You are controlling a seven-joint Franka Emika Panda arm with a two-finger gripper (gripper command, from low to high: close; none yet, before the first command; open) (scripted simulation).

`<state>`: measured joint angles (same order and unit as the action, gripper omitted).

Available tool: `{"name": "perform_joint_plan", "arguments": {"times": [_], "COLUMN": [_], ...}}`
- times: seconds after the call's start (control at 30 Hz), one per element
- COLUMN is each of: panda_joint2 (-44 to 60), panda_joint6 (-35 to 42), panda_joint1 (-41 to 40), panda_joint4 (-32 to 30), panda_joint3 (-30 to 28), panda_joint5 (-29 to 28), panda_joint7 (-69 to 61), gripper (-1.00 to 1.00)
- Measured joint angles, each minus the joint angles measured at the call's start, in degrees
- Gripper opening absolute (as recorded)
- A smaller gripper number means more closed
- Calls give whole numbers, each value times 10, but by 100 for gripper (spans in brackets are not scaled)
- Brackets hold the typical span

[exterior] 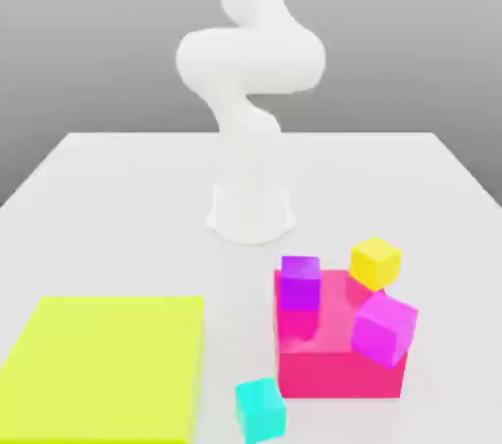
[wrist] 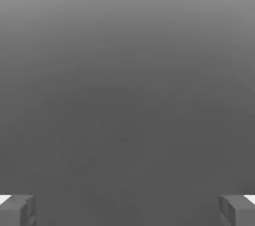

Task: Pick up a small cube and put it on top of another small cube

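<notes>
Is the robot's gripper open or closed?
Open. In the hand view, the gripper has its two fingers far apart, with nothing between them.

White table [exterior: 251,163] under a flat yellow-green slab [exterior: 108,369], a red-pink block [exterior: 338,369] (rather vivid) and a cyan cube [exterior: 261,411]

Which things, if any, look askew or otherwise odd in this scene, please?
Nothing looks spilled or damaged. The yellow cube and pink cube sit askew by the red block, turned out of line with its edges; the purple cube looks nearly square to it.
</notes>
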<state>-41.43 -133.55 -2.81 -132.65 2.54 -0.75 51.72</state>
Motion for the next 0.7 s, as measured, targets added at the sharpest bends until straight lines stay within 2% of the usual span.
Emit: {"name": "perform_joint_plan", "arguments": {"times": [0.47, 0.7], "panda_joint2": [249, 373], "panda_joint6": [-99, -147], "panda_joint1": [-128, -154], "panda_joint4": [-49, -73], "panda_joint3": [123, 146], "panda_joint5": [-74, -118], "panda_joint7": [354, 534], "gripper": [0, 0]}}
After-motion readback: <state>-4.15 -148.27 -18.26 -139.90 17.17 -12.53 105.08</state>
